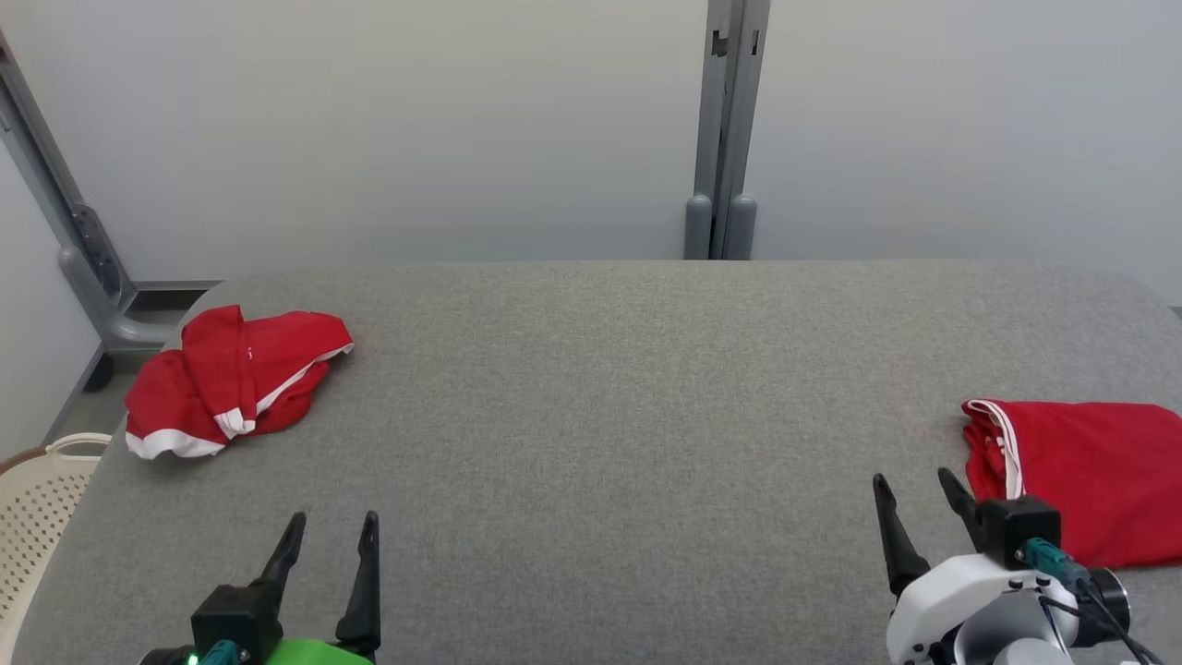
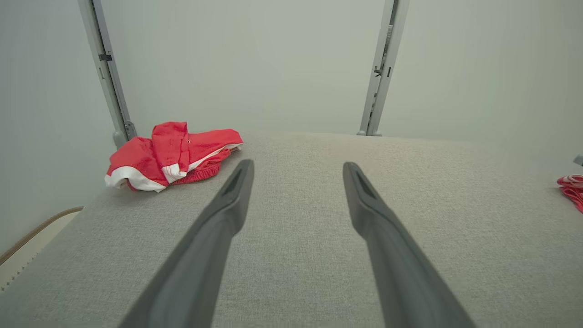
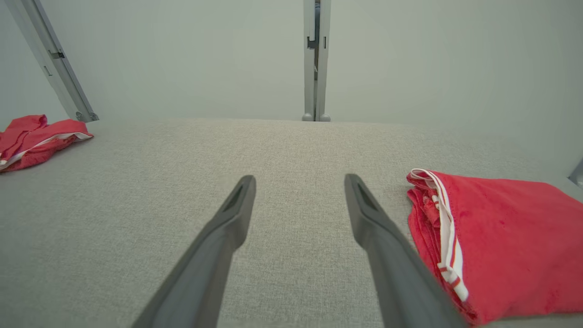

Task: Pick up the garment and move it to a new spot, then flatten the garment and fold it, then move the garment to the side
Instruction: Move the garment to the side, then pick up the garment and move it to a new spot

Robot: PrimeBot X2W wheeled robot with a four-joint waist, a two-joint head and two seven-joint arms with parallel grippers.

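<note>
Two red garments, two empty grippers, one grey bench (image 1: pixel 600 388).
Cream basket (image 1: pixel 37 499) off the left edge; crumpled garment (image 1: pixel 235 379) at the far left corner; left gripper (image 1: pixel 334 517) and right gripper (image 1: pixel 912 477) at the front, fingers wide; folded garment (image 1: pixel 1090 471) at the right edge; open fabric between, pale wall (image 1: pixel 416 120) behind.

Lighting: even, diffuse and moderately bright, with no glare and no hard shadows.
The source cannot be located. Only thin, soft shadows lie under the crumpled red garment (image 1: pixel 231 379) and the folded red garment (image 1: pixel 1090 480) on the grey table (image 1: pixel 591 388). The head view is sharp throughout. The wrist views look paler, tilt the wall posts (image 2: pixel 108 73) at the edges, and blur the near fingers (image 2: pixel 218 237).
</note>
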